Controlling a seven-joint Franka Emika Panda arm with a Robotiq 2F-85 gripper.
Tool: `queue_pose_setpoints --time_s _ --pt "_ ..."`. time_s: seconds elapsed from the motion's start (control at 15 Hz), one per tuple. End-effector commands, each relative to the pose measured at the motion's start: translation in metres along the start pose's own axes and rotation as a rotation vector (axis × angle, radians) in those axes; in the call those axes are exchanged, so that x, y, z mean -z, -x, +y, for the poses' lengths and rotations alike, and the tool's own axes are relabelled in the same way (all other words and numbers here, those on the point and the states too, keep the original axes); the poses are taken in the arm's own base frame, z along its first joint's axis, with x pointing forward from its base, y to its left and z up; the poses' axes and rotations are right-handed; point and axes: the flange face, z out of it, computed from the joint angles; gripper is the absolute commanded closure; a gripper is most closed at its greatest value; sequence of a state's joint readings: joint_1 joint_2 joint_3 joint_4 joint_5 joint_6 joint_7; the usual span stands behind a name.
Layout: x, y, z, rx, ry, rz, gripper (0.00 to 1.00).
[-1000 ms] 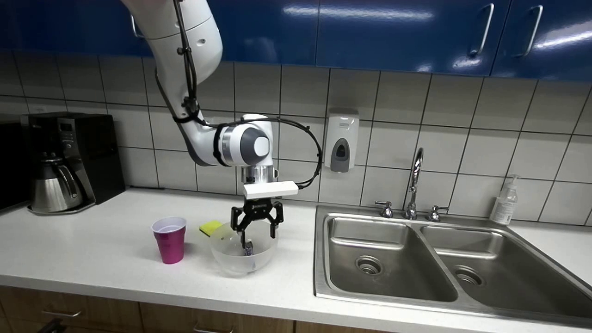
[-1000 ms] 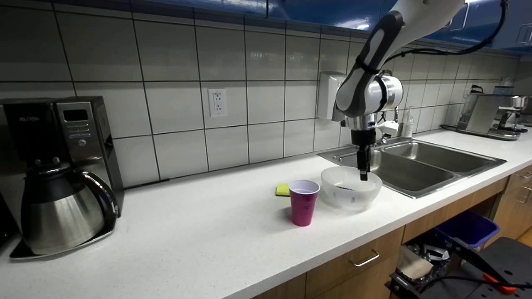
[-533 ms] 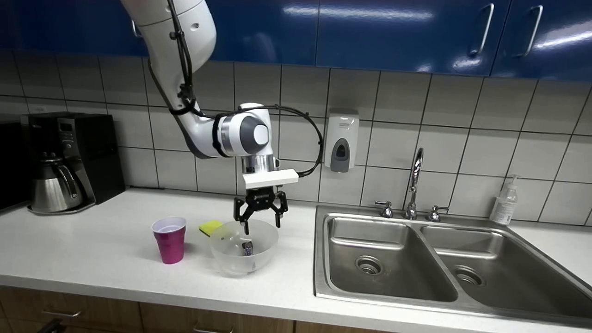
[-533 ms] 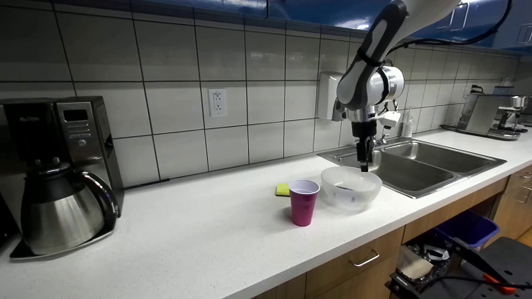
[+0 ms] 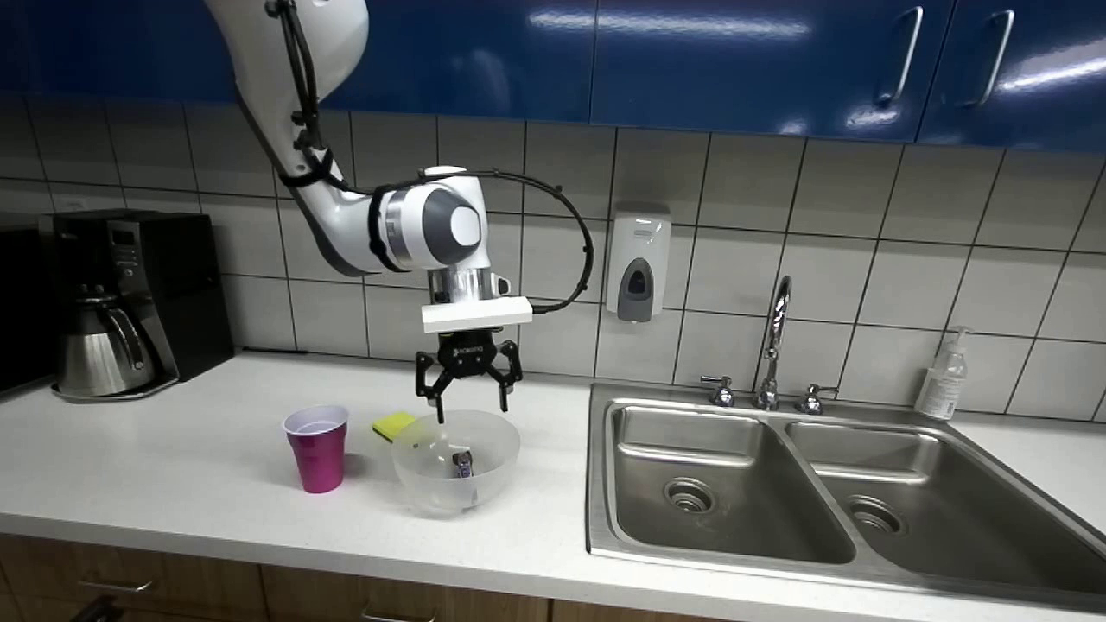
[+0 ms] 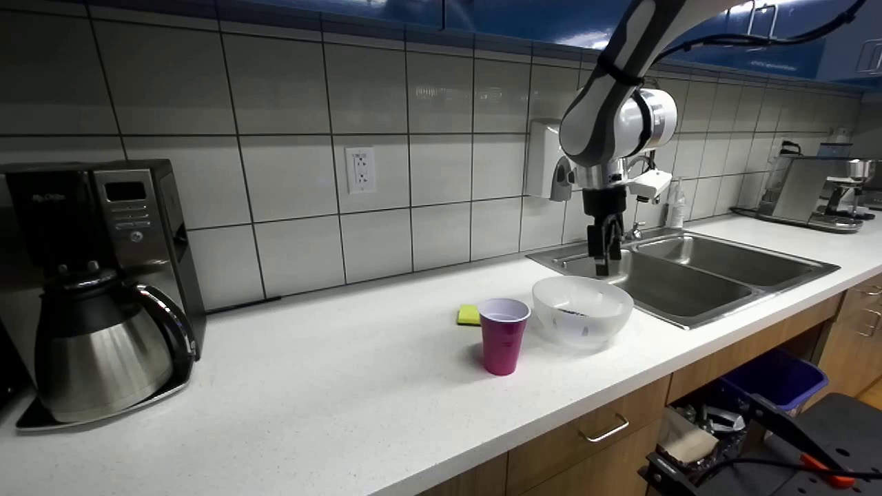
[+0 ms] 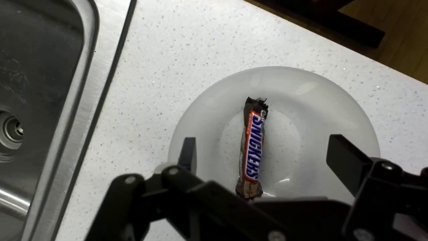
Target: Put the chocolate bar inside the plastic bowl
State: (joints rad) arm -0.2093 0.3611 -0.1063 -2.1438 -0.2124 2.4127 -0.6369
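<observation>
I note a white counter (image 6: 310, 386) fitted with a twin-basin steel sink (image 5: 819, 485). A translucent plastic bowl (image 7: 294, 140) stands near the sink. My claw (image 5: 473, 414) hangs above the bowl, spread apart. A magenta cup (image 5: 318, 453) stands upright, apart from the bowl. The Snickers bar (image 7: 253, 147) lies inside the bowl, lettering legible in wrist view.

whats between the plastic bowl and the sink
In an exterior view, just a strip of white countertop lies between the plastic bowl and the sink; the wrist view shows this strip too.
</observation>
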Motion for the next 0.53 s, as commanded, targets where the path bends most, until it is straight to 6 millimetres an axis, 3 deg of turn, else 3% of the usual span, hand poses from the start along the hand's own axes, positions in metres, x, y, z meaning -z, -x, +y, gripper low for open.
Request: queue_pose_setpoints --time_s 0.0,0.47 --pt "0.027 0.018 -0.028 -0.046 -0.028 0.003 0.0" --pt "0.064 0.04 -0.069 -0.053 -0.048 0.047 0.0"
